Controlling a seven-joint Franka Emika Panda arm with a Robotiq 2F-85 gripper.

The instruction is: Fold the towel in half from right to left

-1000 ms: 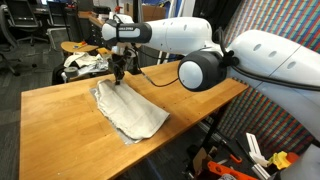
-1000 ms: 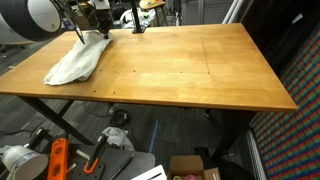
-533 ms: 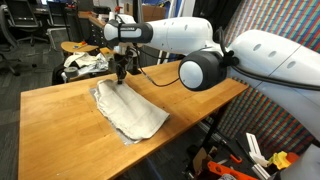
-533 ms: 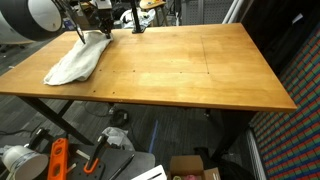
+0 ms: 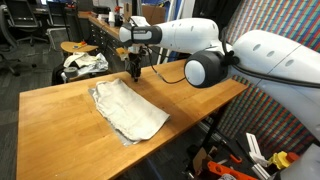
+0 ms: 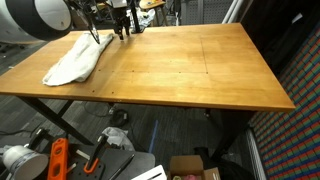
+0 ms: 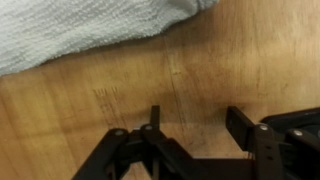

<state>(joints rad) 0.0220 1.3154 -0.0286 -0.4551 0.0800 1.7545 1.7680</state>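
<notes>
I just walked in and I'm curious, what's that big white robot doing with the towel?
The robot's arm is working on folding a towel on the wooden table. Right now its claw is open, holds nothing, and hangs over bare wood just beside the towel's edge. The towel lies loose on the table and looks already doubled over.

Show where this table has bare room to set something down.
In an exterior view, the table is bare wood from the towel all the way to its opposite end. It is crowded only at the towel's corner, where the open gripper hangs beside it.
</notes>
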